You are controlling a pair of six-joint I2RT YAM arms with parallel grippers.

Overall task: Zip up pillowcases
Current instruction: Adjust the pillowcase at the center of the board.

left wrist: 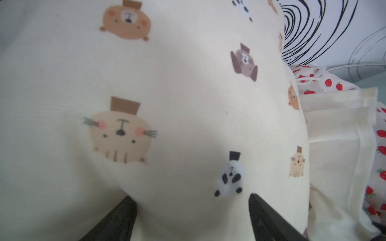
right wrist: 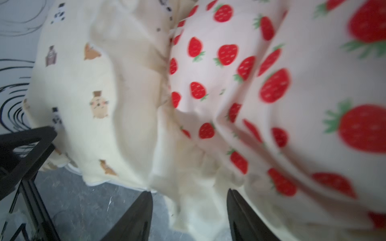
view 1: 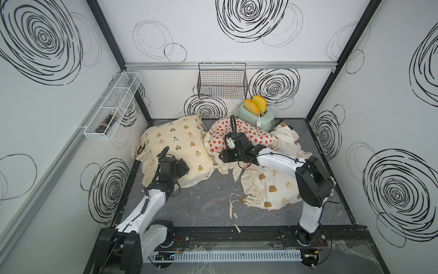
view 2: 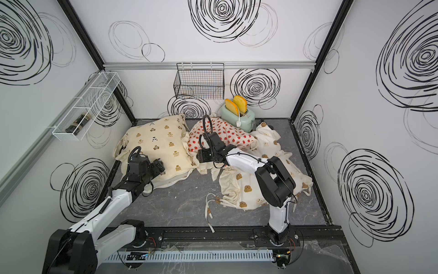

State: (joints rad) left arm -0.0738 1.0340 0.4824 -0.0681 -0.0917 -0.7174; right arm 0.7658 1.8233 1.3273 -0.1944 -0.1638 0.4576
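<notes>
Three pillowcases lie at the back of the grey floor. The cream one with tiny bears and pandas is stuffed and sits on the left. The white strawberry one is in the middle. The white one with brown bear heads lies crumpled on the right. My left gripper is open, its fingers pressed into the cream case's top face. My right gripper is open at the seam between the cream and strawberry cases, with a pale frill lying between its parted fingers. No zipper shows.
A mint toaster with two yellow slices stands behind the strawberry case. A black wire basket hangs on the back wall. A white wire shelf on the left wall holds a dark bottle. Loose ties trail over the floor.
</notes>
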